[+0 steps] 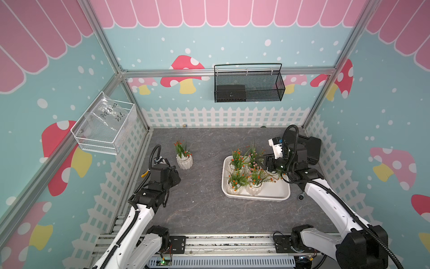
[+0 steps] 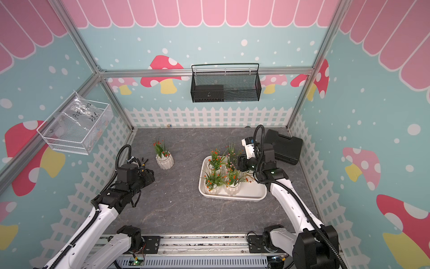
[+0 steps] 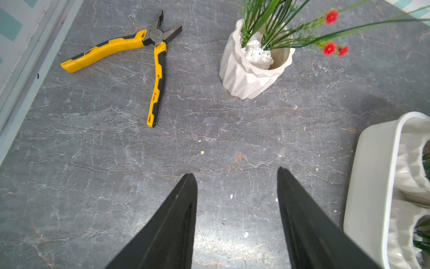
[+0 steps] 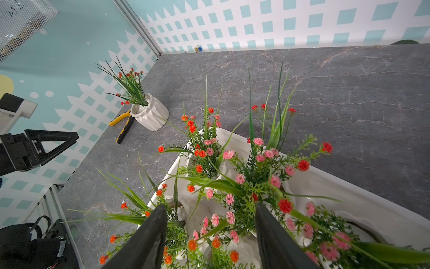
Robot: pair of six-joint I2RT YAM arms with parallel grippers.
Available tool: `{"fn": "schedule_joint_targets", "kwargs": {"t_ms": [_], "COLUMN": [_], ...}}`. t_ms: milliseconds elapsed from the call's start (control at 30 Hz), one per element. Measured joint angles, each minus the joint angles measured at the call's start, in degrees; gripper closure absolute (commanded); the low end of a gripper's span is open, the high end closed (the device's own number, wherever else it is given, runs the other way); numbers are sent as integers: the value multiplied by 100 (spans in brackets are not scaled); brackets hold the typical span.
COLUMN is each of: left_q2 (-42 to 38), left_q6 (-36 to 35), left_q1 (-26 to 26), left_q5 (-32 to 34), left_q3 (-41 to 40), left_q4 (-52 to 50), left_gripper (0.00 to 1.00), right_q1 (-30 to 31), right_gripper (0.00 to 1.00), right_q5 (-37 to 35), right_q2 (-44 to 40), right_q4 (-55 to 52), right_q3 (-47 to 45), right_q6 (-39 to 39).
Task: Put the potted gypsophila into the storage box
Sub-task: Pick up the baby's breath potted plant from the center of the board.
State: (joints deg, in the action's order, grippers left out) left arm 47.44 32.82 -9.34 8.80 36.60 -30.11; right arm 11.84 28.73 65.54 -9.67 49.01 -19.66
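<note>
Lone pot (image 3: 246, 76) looks light, stiff, ribbed; best clasped round its body, not the floppy foliage (image 3: 263, 21); left gripper (image 3: 237, 173) and right gripper (image 4: 210, 207) fingers stand apart, clamping nothing.

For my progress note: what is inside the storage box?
At least four potted gypsophila stand in the storage box. In both top views the right gripper covers its far part, so more may hide there.

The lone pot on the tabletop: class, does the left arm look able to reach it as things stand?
Probably yes. The left claw is open and empty, bare tabletop lies between it and the lone pot, and the pliers lie off to one side.
</note>
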Motion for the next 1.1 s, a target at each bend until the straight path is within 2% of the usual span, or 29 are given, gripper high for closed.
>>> {"fn": "schedule_joint_targets", "kwargs": {"t_ms": [433, 533, 700, 933, 1100], "left_q2": [-168, 315, 1639, 2730, 3250], "left_q6": [131, 129, 116, -66, -142], "left_q1": [1029, 1073, 1073, 1075, 1078], "left_q5": [-293, -671, -1252, -1447, -1547], "left_q3": [-450, -437, -81, 721, 909], "left_q4": [505, 929, 1497, 1797, 1910], "left_gripper": [46, 48, 50, 54, 57], "right_q1": [26, 26, 28, 111, 162], "right_gripper": [38, 38, 38, 38, 38], "right_q5": [-68, -68, 2, 144, 190], "right_q2": [11, 24, 122, 122, 90], "right_q4": [-17, -17, -22, -11, -13], "right_q3": [59, 59, 59, 59, 59], "right_q6": [63, 90, 188, 348, 378]}}
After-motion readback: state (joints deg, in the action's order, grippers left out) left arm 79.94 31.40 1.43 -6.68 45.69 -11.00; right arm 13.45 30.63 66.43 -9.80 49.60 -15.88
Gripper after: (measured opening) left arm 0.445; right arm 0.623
